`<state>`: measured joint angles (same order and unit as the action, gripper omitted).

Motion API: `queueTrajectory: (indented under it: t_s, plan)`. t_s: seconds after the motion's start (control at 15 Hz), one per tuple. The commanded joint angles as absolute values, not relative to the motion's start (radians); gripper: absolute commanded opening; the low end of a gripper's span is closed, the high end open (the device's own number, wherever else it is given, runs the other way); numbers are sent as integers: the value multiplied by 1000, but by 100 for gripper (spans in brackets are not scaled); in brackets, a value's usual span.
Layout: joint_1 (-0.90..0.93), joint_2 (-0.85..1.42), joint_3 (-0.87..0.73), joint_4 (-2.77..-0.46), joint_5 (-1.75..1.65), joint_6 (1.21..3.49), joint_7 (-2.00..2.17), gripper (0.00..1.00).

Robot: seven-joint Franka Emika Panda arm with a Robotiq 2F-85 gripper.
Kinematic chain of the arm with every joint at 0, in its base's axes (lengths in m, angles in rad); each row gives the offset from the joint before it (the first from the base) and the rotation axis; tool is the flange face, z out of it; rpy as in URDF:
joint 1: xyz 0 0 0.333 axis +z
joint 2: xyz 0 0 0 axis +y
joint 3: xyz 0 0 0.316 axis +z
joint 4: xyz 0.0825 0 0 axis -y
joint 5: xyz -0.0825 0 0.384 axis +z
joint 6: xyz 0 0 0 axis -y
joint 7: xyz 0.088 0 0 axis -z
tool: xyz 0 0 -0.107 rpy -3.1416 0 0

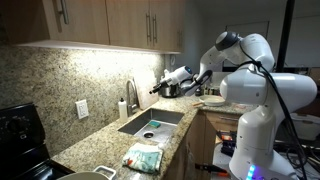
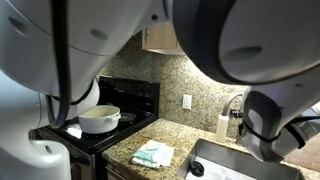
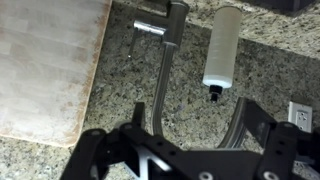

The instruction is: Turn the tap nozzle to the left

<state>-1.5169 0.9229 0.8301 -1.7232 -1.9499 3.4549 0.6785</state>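
Observation:
The tap nozzle [image 1: 133, 92] is a thin silver arched spout that rises behind the sink [image 1: 150, 123]. It shows faintly in an exterior view [image 2: 238, 105]. In the wrist view the spout [image 3: 160, 75] runs down the picture against the granite backsplash. My gripper [image 1: 161, 87] is open and empty. It hangs above the sink, a short way from the spout and pointing at it. In the wrist view the spout lies between my two fingers [image 3: 195, 125], close to the left one, without touching.
A white soap dispenser bottle [image 1: 122, 108] stands beside the tap and shows in the wrist view [image 3: 222, 45]. A folded cloth [image 1: 143, 157] lies on the granite counter. A stove with a white pot [image 2: 98, 119] stands further along. A wall outlet [image 3: 297, 115] is on the backsplash. Cabinets hang overhead.

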Motion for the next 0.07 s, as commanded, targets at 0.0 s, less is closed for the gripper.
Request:
queueTrajectory:
  t_s: [0.0]
  plan:
    - [-1515,915,826,-1724,-1950,3455,682,100]
